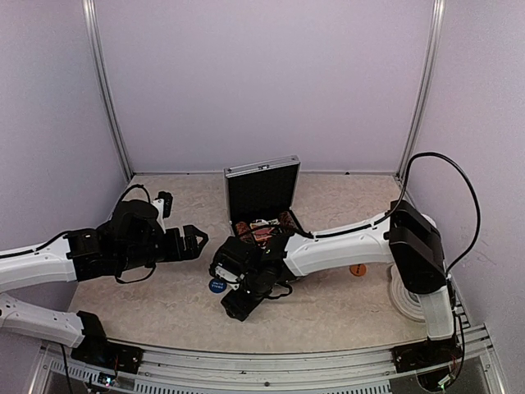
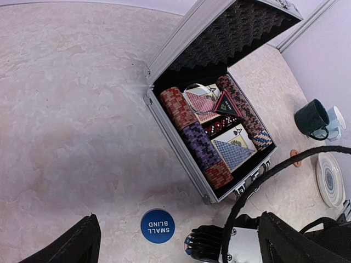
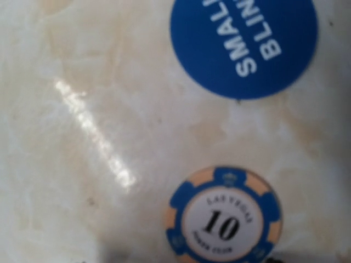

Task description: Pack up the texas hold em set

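The silver case (image 1: 262,170) stands open mid-table with its lid up. The left wrist view shows its aluminium rim (image 2: 174,134), and inside it rows of red and purple chips (image 2: 192,134), a red deck (image 2: 201,102), a blue deck (image 2: 233,152) and the black triangle (image 2: 226,104). A blue "SMALL BLIND" button (image 2: 157,226) lies on the table in front of it. A blue and orange "10" chip (image 3: 224,219) lies beside the button (image 3: 244,44). My right gripper (image 1: 231,294) hangs low over both; its fingers are hidden. My left gripper (image 1: 197,240) is open and empty, left of the case.
A dark mug (image 2: 311,116) and a pale-blue mug (image 2: 335,121) stand right of the case. A round ringed coaster (image 2: 330,178) and a small orange disc (image 2: 296,158) lie nearer the front right. The right arm's black cable (image 2: 258,186) arcs across the case's front corner.
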Robot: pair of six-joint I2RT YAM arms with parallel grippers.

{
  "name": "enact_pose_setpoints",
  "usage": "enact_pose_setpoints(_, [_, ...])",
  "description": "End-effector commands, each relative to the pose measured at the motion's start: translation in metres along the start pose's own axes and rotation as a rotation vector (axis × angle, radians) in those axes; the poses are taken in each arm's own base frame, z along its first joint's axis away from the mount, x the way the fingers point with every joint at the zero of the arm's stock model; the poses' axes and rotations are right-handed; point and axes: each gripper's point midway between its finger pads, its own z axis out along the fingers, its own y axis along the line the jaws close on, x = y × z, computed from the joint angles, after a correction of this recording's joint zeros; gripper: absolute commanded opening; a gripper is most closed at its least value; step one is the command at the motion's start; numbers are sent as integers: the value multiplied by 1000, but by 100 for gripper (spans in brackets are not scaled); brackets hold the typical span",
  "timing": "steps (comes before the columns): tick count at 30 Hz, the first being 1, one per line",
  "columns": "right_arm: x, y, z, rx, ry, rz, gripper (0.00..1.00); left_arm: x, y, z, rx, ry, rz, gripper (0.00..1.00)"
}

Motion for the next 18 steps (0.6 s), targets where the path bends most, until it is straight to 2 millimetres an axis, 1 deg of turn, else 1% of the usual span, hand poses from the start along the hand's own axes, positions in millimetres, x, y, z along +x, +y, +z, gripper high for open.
enact_pose_setpoints(1, [26,-13,24,66,112,-12,70,-4,-2,-2,19,-17,-14,99])
enact_pose_setpoints(4, [25,-14,28,65,110,-14,70,-3,0,-2,16,-17,-16,99])
enact_pose_setpoints(10, [27,-16,33,72,125,-15,65,-2,2,-1,15,-15,-21,99])
enact_pose_setpoints(14, [29,-25,38,121,138,-20,64,-2,1,-1,16,-16,-21,99])
enact_pose_setpoints(18, [30,-28,40,138,141,-21,64,-2,1,0,19,-15,-23,99])
